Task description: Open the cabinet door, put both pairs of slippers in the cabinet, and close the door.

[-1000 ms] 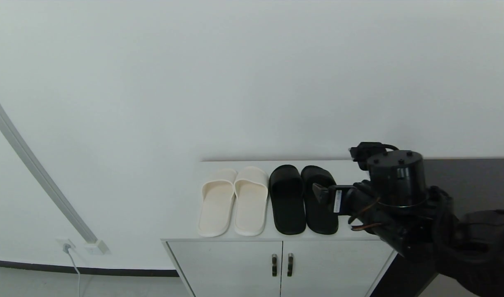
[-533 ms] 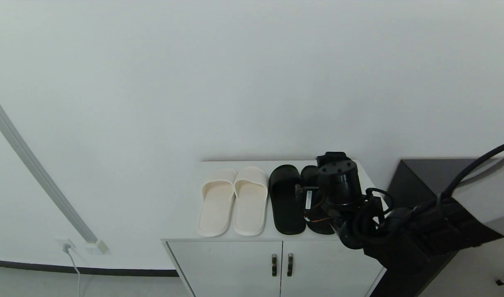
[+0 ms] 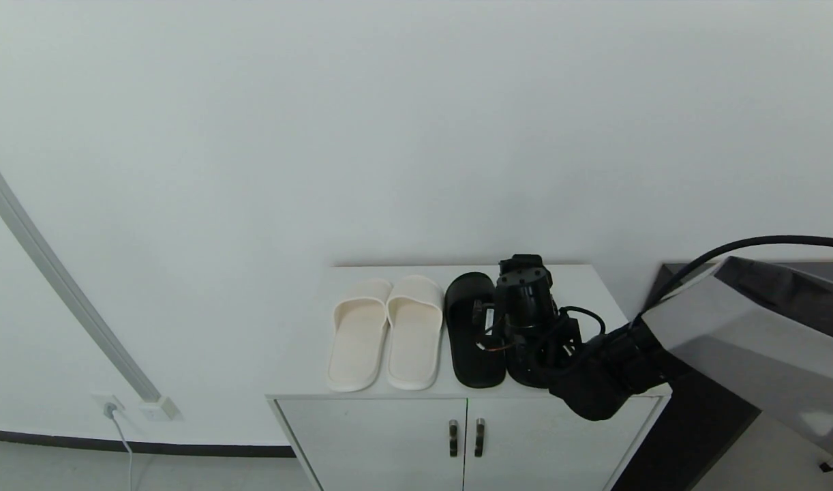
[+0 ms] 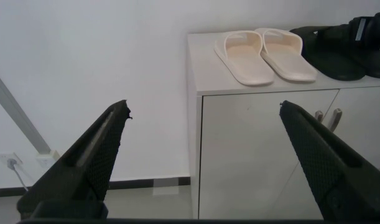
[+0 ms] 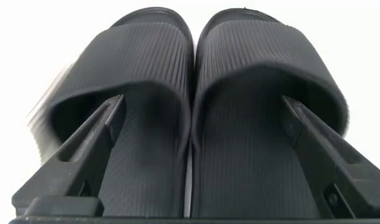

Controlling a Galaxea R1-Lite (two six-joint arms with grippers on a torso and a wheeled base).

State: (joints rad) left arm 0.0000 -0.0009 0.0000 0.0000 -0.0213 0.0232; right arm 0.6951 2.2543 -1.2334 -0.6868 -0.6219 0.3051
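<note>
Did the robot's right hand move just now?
Yes. The right gripper went toward the robot's left along the cabinet top, from its right edge to over the black slippers.

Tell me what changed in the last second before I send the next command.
The right arm swung in from the right end of the cabinet top toward the robot's left and now sits over the black slippers. The right hand is open, a finger at each slipper's mouth, nothing gripped. Unchanged: black and white slippers lie side by side on top, and both doors are shut.
</note>
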